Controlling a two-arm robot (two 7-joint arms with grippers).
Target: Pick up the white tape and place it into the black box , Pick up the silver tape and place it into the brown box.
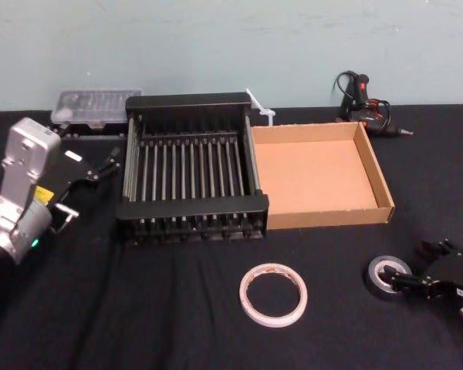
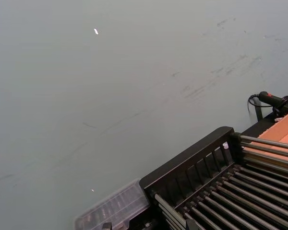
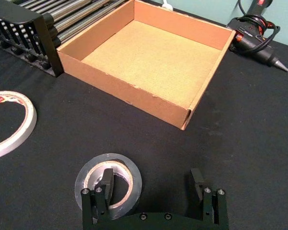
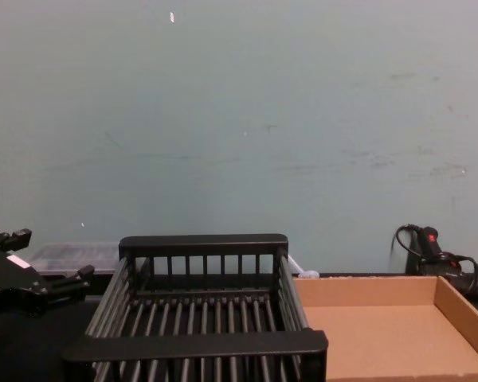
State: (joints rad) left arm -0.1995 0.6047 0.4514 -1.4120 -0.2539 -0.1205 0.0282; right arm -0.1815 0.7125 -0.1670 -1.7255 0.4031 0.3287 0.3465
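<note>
- L gripper [image 1: 89, 185] parked just left of black box [image 1: 189, 206], fingers spread, empty; idle, I'd say
- white tape [image 1: 245, 296] flat on table [image 1: 139, 308] in front of the boxes, untouched; prob. second in line
- brown box [image 1: 324, 218] empty, right beside black box; short carry
- silver tape [image 3: 108, 158] flat, near brown box; R gripper [image 3: 151, 182] low at it, jaws wide, one finger over core, other outside; set to pinch the roll's wall

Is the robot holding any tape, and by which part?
Nothing is held. The right hand is open at the silver tape, one finger over its hole. The left hand is open beside the black box.
</note>
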